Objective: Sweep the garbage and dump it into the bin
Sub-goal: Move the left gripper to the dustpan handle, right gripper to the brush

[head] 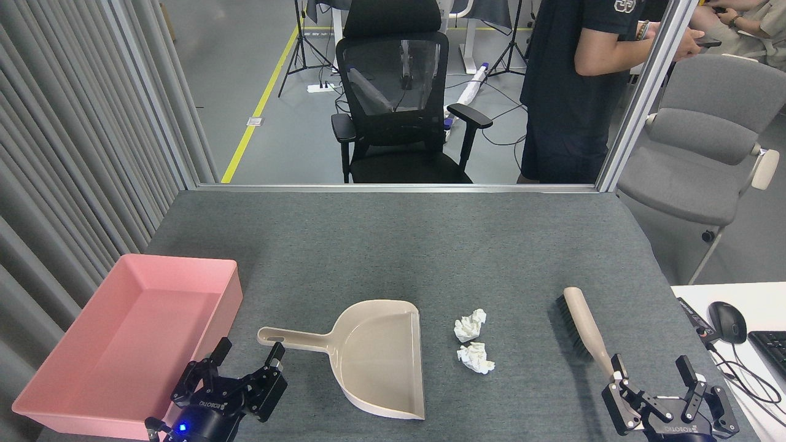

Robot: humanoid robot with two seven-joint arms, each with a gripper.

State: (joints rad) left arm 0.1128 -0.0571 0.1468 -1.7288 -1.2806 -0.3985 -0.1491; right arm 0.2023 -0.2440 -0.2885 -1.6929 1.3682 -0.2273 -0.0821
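Two crumpled white paper wads, the garbage (pixel 473 341), lie on the grey table just right of a beige dustpan (pixel 381 359) whose handle points left. The pink bin (pixel 132 341) stands empty at the table's left edge. A beige-handled brush (pixel 583 325) with black bristles lies to the right. My left gripper (pixel 249 359) is open, its fingers just below and left of the dustpan handle's end, not touching it. Open too is my right gripper (pixel 653 370), well above the table, holding nothing.
A black office chair (pixel 399 104) and a standing person (pixel 571 92) are beyond the table's far edge. A grey chair (pixel 700 153) stands at the right. A white desk with a mouse (pixel 727 321) and keyboard adjoins the right front corner. Grey slats line the left.
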